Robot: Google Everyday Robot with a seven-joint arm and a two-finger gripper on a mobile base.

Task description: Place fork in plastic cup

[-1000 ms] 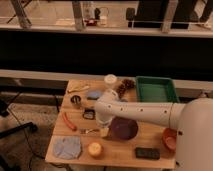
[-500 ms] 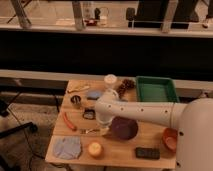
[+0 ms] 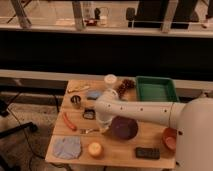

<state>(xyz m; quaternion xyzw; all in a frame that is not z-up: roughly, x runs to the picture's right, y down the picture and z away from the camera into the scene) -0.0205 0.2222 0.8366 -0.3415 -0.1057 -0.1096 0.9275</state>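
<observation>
The fork [image 3: 89, 131] lies on the bench [image 3: 150, 140] with its long axis running three to nine o'clock, between the orange-red stick [image 3: 69, 122] and the purple bowl [image 3: 123, 128]. The gripper [image 3: 103, 129] sits just at the fork's three-o'clock end, possibly touching it. I cannot tell how the gripper stands or whether it holds anything. The plastic cup [image 3: 110, 80] stands well apart at twelve o'clock.

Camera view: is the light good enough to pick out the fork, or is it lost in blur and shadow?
Camera view: warm, dim light and soft focus throughout; the fork shows as a thin pale streak on the table, just left of the gripper; the arm throws no heavy shadow over it; the background is dark.
</observation>
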